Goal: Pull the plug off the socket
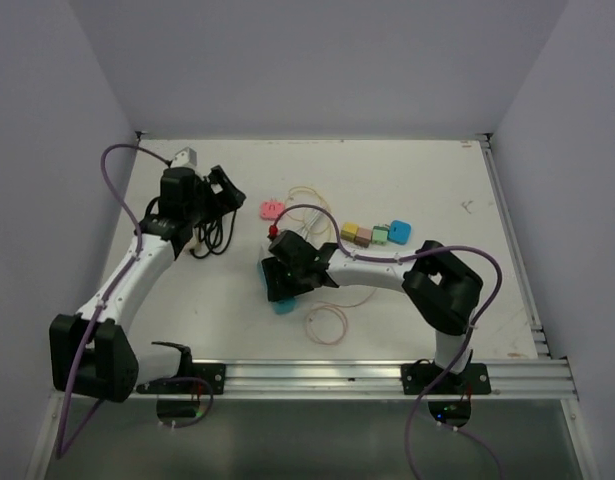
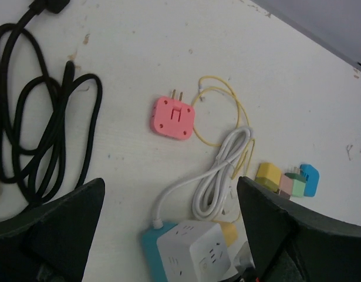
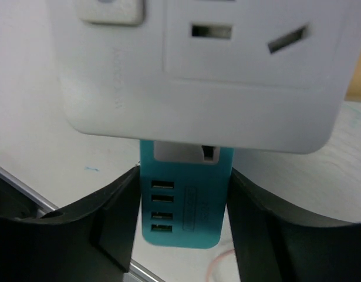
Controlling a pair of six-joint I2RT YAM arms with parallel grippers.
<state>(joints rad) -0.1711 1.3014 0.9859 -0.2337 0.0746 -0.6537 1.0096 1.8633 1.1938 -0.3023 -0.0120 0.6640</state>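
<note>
A white cube socket (image 2: 195, 255) lies on the table with a teal USB plug (image 2: 149, 247) stuck into its side. In the right wrist view the socket (image 3: 198, 64) fills the top and the teal plug (image 3: 186, 205) juts out below it. My right gripper (image 3: 183, 176) is opening around the teal plug, a finger on each side. In the top view the right gripper (image 1: 287, 275) covers the socket and only the plug's teal end (image 1: 283, 305) shows. My left gripper (image 2: 171, 183) is open and empty, up at the table's back left (image 1: 222, 190).
A pink adapter (image 2: 172, 117) lies behind the socket. A coiled black cable (image 2: 45, 135) is at the left, with a white cable coil (image 2: 224, 170) and a thin yellow cable (image 2: 218, 111) in the middle. Several small coloured adapters (image 1: 375, 234) sit to the right. A thin cable loop (image 1: 325, 322) lies near the front rail (image 1: 387, 375).
</note>
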